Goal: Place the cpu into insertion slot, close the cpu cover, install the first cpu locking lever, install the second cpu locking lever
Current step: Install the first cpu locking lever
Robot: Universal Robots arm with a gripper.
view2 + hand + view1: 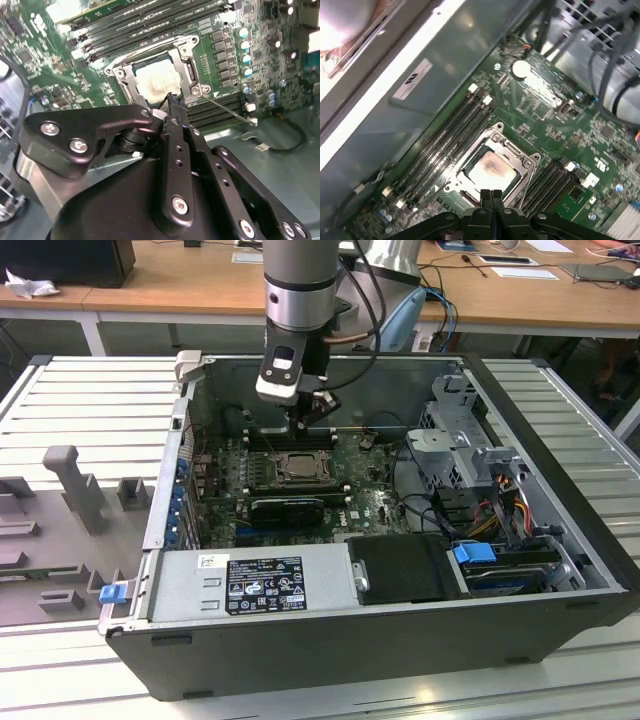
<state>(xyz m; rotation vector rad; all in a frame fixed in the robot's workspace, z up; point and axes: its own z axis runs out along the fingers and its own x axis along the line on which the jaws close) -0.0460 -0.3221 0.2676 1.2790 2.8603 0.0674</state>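
Two fingers of my gripper are pressed together tip to tip, with nothing between them. In the exterior view my arm comes down upright into the open case, wrist turned so the fingers point at the board.

In both wrist views the shut tips sit at one edge of the cover; I cannot tell whether they touch it. One cover, a silver frame, lies flat and closed. Through its window shows one cpu, pale metal top up, seated in the slot, whose black frame shows beside the chip.

One thin lever stands out slantwise from a corner of the cover, reaching across the memory slots near my fingers. Those long black slots run in two banks, one on each of two opposite sides of the cover.

Farther out in the exterior view, one long black card lies just beside the cover, on the side away from my arm.
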